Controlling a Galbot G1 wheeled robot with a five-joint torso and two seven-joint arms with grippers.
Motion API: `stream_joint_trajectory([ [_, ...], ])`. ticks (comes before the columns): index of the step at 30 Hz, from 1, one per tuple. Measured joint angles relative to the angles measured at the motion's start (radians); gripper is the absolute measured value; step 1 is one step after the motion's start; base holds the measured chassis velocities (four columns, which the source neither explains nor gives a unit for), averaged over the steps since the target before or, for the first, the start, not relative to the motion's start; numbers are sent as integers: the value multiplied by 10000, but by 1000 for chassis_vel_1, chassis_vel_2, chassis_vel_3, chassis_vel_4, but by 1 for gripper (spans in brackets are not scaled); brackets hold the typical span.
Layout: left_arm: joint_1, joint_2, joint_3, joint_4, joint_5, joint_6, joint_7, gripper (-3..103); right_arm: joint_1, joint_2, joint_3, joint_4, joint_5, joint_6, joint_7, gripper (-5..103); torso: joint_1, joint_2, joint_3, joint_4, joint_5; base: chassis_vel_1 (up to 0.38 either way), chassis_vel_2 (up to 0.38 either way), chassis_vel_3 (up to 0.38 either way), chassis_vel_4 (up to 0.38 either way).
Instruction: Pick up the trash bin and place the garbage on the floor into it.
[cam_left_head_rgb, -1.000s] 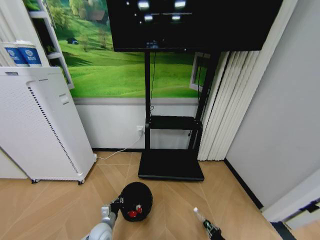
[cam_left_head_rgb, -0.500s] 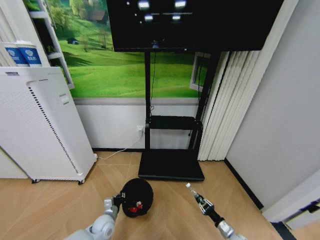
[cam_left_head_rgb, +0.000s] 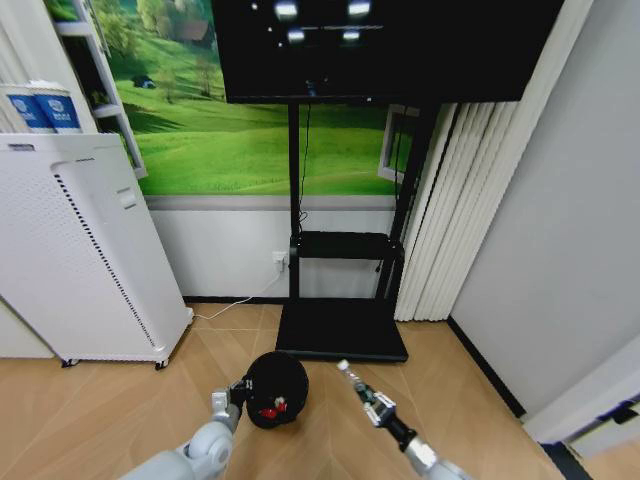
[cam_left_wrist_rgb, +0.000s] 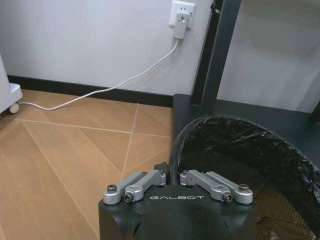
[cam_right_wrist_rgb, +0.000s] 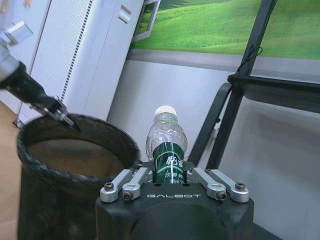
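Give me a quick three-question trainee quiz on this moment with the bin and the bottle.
1. True or false: the left tool grips the rim of the trash bin.
2. What does the right tool hold? A) a red piece B) the clear bottle C) nothing
3. Fill in: red items lie inside the ____.

Key: 1 true. 2 B. 3 trash bin.
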Motion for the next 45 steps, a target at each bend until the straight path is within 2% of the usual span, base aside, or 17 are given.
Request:
stream_joint_trajectory([
  [7, -460, -434, 496, 270, -64, 22, -99, 7, 358, 426, -438, -221, 413, -2, -260, 25, 0, 0, 0, 0, 1, 0, 0, 0, 0],
  [18, -1009, -1231, 1289, 711, -180, 106, -457, 7, 959, 1166, -1201, -725, 808, -3, -211, 25, 0, 0, 0, -1, 2, 0, 0, 0, 0],
  [27, -1387, -1850, 1799, 1227, -249, 110, -554, 7, 1886, 1340, -1794, -778, 1336, -3, -252, 25, 0, 0, 0, 0, 2, 0, 0, 0, 0],
  [39, -1696, -2308, 2055, 1589, -432, 110, -657, 7, 1877, 1528, -2187, -900, 1268, -3, -194, 22, 0, 0, -1, -1, 2, 0, 0, 0, 0],
  [45, -1776, -2454, 2237, 1680, -481, 110, -695, 7, 1723, 1476, -1980, -941, 1197, -6, -181, 44, 0, 0, -1, -2, 2, 0, 0, 0, 0],
])
